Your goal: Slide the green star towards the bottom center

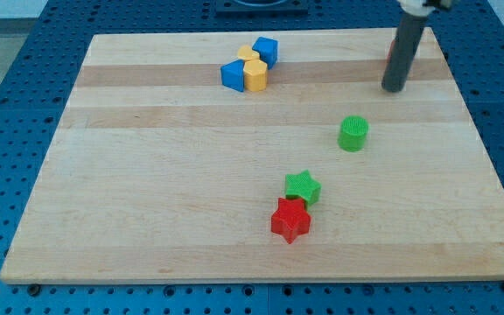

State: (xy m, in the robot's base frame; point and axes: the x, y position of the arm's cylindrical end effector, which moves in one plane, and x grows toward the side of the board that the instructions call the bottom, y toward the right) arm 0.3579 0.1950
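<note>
Wooden board (147, 201) lies on a blue perforated table (7, 105).

Upper centre-left, w/ four blocks in one tight cluster:
- Blue block (233, 75), triangular, at the cluster's left.
- Yellow block (254, 72), irregular outline, touching the blue block's right side.
- Second blue block (266, 51), toward the view's top-right of the yellow one, touching it.
- Second yellow block, just above the first.

Lower centre, two stars in contact:
- Red star (290, 220), nearest the view's bottom edge of the board.
- Green star (303, 187), i.e. the task item, sits just above and slightly right of the red star, touching it. Position: a bit right of board centre, lower half, not at the bottom edge.

Right of centre:
- Green cylinder (353, 133), upright, standing alone; well apart from both the stars and the cluster.

Upper right:
- Dark rod comes down from the view's top; my tip (394, 88) rests on the board near the top-right corner.
- Tip is above and right of the green cylinder, near but not touching it; well apart from the green star.
- A sliver of red shows behind the rod; shape cannot be made out.
- End effector: plain rod, no jaws, contacting no block.
</note>
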